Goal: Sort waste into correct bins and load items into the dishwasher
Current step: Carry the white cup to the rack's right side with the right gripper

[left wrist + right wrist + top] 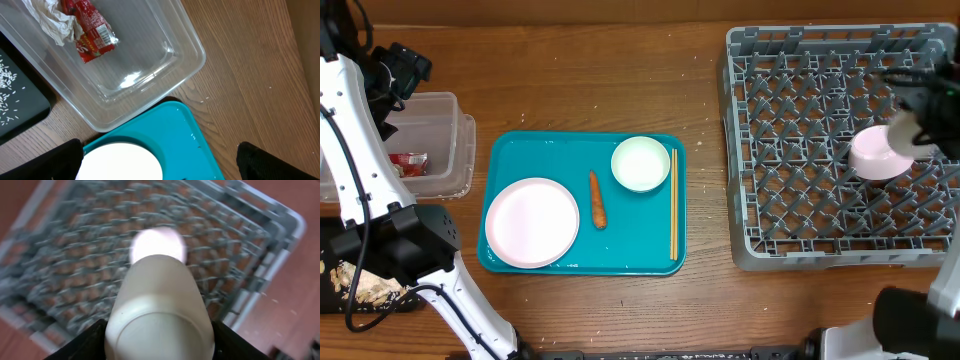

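Right tool [157, 330], clamped on the white bowl [878, 152], hung directly above the grey dish rack [790, 120]; left tool [160, 165], jaws apart, sat far across the bench [620, 60]

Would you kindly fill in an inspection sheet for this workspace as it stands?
Surface: wooden table.
Job's things: plate, carrot stick, bowl and chopsticks on teal tray; tissue and red wrapper in clear tub; food scraps on black tray; dish rack at right.
Clutter: a few white specks on the wood.
Grippers: left gripper open above the teal tray's corner; right gripper shut on second bowl over the rack.
Cables: black cable along the left arm.
Surroundings: nothing seen.
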